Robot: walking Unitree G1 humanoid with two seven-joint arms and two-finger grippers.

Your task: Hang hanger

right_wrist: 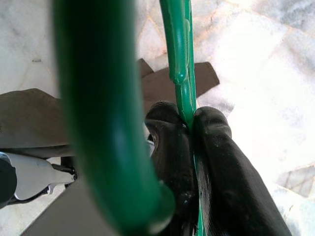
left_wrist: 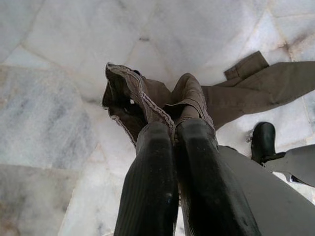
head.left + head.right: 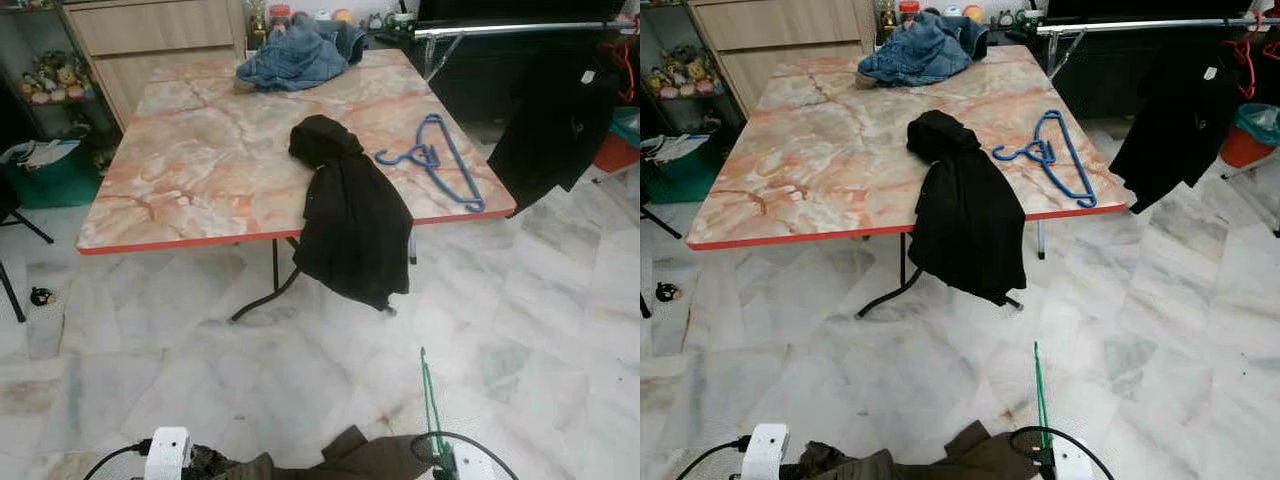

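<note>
Open marble floor (image 3: 300, 380) across the lower half of the frame, free for passing. Centre blocked by the counter (image 3: 200, 160), with a black garment (image 3: 350, 220) draped over its near edge, a blue hanger (image 3: 440, 160) at centre right and denim (image 3: 295, 55) at upper centre. Upper right barred by a rail (image 3: 520, 28) and a hanging black garment (image 3: 555, 125). Bare counter at left.
</note>
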